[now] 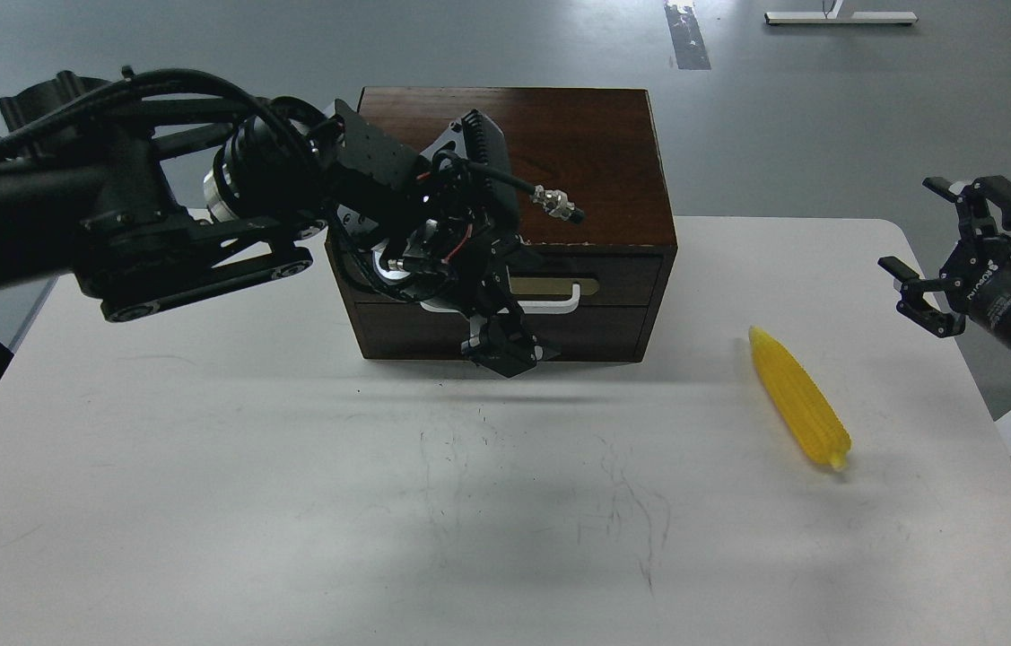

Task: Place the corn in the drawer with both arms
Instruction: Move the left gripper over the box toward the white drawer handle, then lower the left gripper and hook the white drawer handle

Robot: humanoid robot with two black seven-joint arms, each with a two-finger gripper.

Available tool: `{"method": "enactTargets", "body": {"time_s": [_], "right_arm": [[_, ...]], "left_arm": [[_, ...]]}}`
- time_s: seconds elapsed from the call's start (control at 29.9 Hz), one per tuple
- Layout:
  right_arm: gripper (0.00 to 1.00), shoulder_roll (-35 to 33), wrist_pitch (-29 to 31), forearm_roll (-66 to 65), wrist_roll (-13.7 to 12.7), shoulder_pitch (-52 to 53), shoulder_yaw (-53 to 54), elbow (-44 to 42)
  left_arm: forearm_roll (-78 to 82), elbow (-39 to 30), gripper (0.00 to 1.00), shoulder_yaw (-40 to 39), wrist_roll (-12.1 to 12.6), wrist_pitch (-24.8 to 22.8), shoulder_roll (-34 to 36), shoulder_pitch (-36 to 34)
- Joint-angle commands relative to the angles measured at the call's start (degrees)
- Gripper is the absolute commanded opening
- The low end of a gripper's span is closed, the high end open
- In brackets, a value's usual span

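Note:
The yellow corn [799, 399] lies on the white table [200, 467], right of the dark wooden box [577, 152]. The drawer [622, 274] is closed in the box's front; its white handle [554, 303] is partly hidden by my left arm. My left gripper [505, 348] hangs in front of the drawer, just below the handle, fingers pointing down; they are too dark to tell apart. My right gripper [925, 256] is open and empty above the table's right edge, beyond the corn.
A plain handle-less panel [613, 330] sits under the drawer. My left arm's thick links [137, 233] cross the table's back left and cover the box's left front. Grey floor lies beyond the table.

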Motion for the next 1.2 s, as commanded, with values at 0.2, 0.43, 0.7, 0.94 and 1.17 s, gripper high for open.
{"method": "enactTargets", "body": {"time_s": [0.2, 0.43, 0.7, 0.94, 1.17], "right_arm": [[1.0, -0.01, 0.0, 0.0, 0.0, -0.09, -0.01, -0.17], [1.0, -0.01, 0.0, 0.0, 0.0, -0.09, 0.43, -0.17], [1.0, -0.01, 0.0, 0.0, 0.0, -0.35, 0.61, -0.17], [1.0, -0.01, 0.0, 0.09, 0.0, -0.26, 0.78, -0.26], [1.0, -0.01, 0.0, 0.09, 0.0, -0.44, 1.14, -1.22]], "left_arm": [[1.03, 2.67, 0.98, 2.13, 0.0, 0.0, -1.77, 0.21], [1.47, 4.25, 0.98, 3.27, 0.0, 0.0, -2.21, 0.56], [1.47, 4.78, 0.98, 4.42, 0.0, 0.0, -2.83, 0.64], [1.47, 5.39, 0.98, 4.59, 0.0, 0.0, -3.27, 0.73], [1.47, 5.48, 0.98, 4.59, 0.0, 0.0, -3.44, 1.79]]}}
